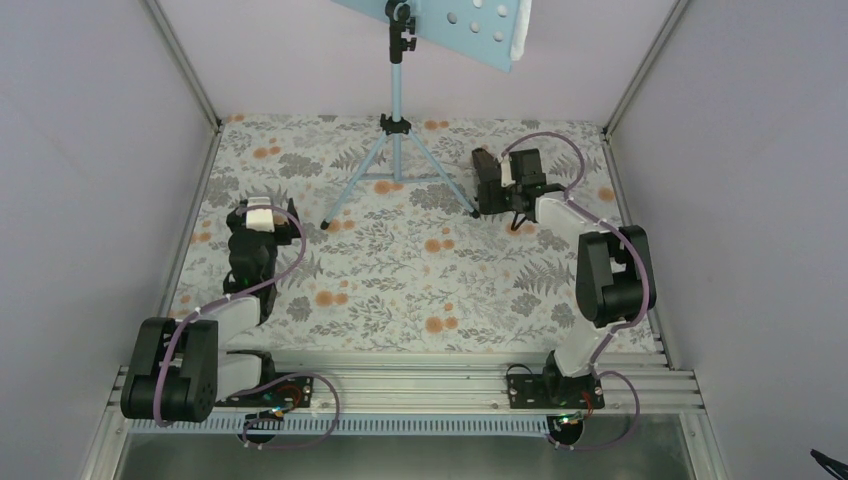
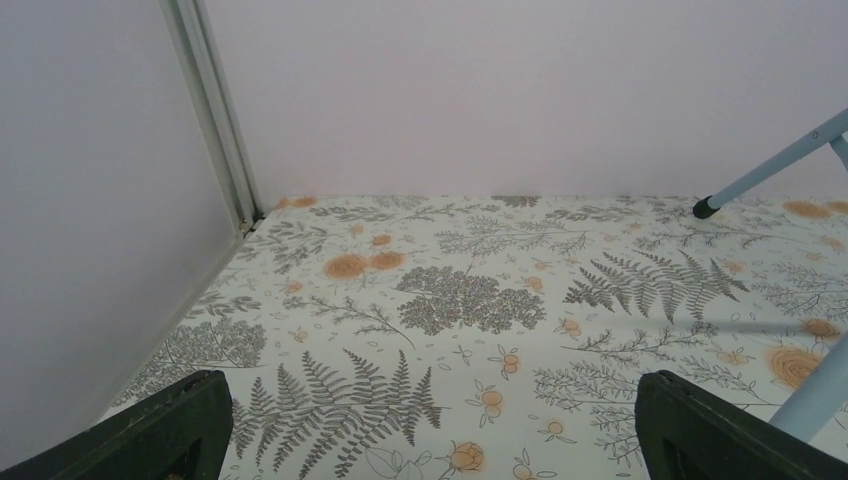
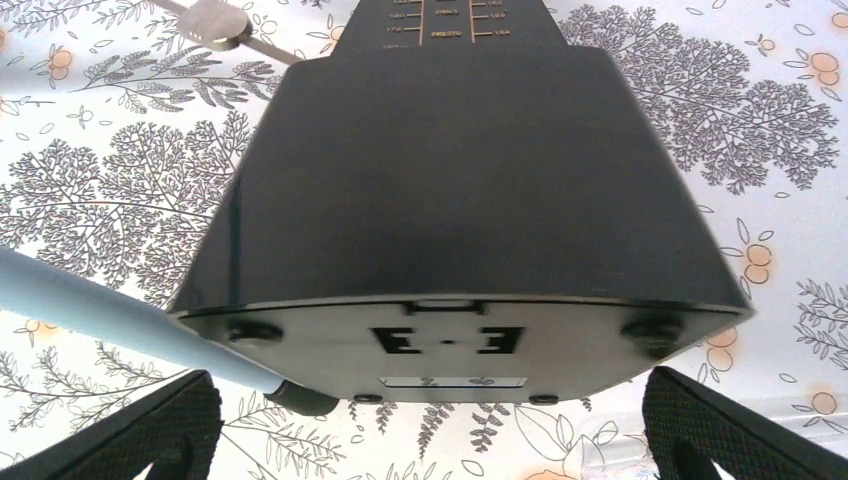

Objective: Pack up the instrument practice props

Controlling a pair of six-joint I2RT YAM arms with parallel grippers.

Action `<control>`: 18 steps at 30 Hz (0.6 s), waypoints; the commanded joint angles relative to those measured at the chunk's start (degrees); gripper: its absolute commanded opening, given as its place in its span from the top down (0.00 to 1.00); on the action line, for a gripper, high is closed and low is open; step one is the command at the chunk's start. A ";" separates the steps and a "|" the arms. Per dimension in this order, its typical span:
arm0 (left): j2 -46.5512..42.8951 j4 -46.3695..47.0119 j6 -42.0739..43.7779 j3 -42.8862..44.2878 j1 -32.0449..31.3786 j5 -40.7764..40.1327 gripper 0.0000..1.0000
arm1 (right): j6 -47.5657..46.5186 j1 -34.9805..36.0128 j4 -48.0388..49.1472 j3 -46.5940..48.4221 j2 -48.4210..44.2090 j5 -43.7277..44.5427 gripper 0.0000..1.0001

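Right wrist: black wedge box [image 3: 450, 200] just ahead of spread right tool [image 3: 435, 405]; left tool [image 2: 430, 415] spread.

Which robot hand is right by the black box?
The right hand: its open fingers are just short of the black box. The left hand is far off by the left wall.

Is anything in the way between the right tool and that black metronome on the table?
Partly. The open right tool faces the base of the metronome, but a light blue music stand leg slants in from the left, its black foot ending right by that base. The right side looks free.
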 commanded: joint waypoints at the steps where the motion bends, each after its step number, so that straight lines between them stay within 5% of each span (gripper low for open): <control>1: 0.63 0.28 0.72 1.74 -0.13 0.86 0.00 | -0.82 0.47 0.75 0.98 -0.08 2.89 0.00; 18: 2.18 -0.08 0.95 2.73 -0.16 1.85 0.00 | -2.29 0.47 11.98 0.86 1.79 1.84 0.00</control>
